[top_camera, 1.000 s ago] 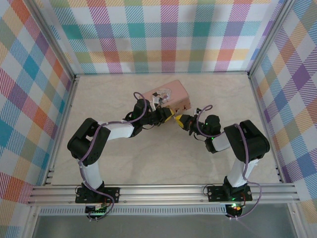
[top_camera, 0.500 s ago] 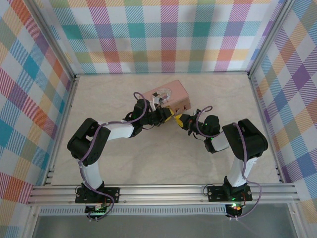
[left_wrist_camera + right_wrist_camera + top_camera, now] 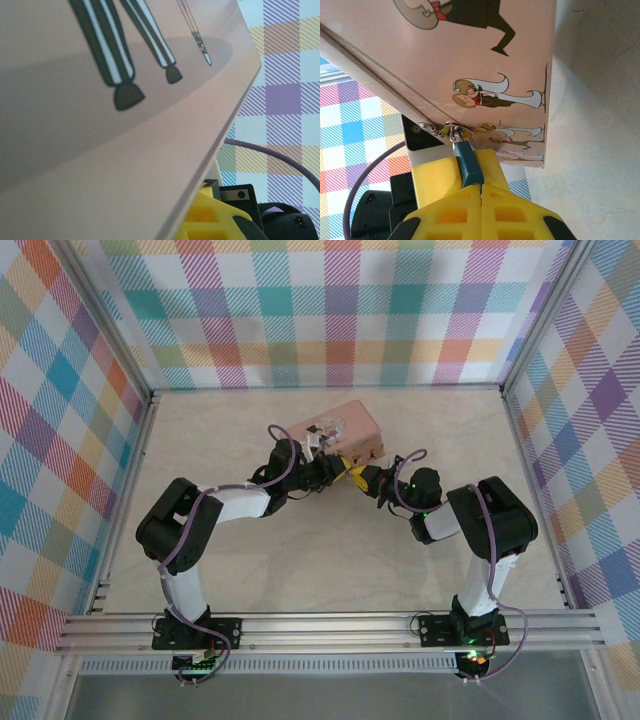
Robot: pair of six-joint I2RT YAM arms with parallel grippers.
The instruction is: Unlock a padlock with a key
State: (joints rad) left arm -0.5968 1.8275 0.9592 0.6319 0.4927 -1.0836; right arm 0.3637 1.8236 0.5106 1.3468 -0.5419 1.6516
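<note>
Marble tabletop (image 3: 600, 125); right gripper (image 3: 471, 174) pinches key (image 3: 466, 161) at padlock (image 3: 455, 131)

A pink tin (image 3: 345, 430) printed with cartoon figures, one in striped trousers and dark shoes, sits on the pale marbled table (image 3: 300, 560) toward its far middle. Checked walls (image 3: 340, 310) of teal, orange, pink and purple close 3 sides, and a ribbed aluminium rail (image 3: 330, 625) crosses the near edge.

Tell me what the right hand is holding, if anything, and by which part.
The right hand is shut on the key, pinching its teal head; the tip is at the padlock on the pink tin.
</note>
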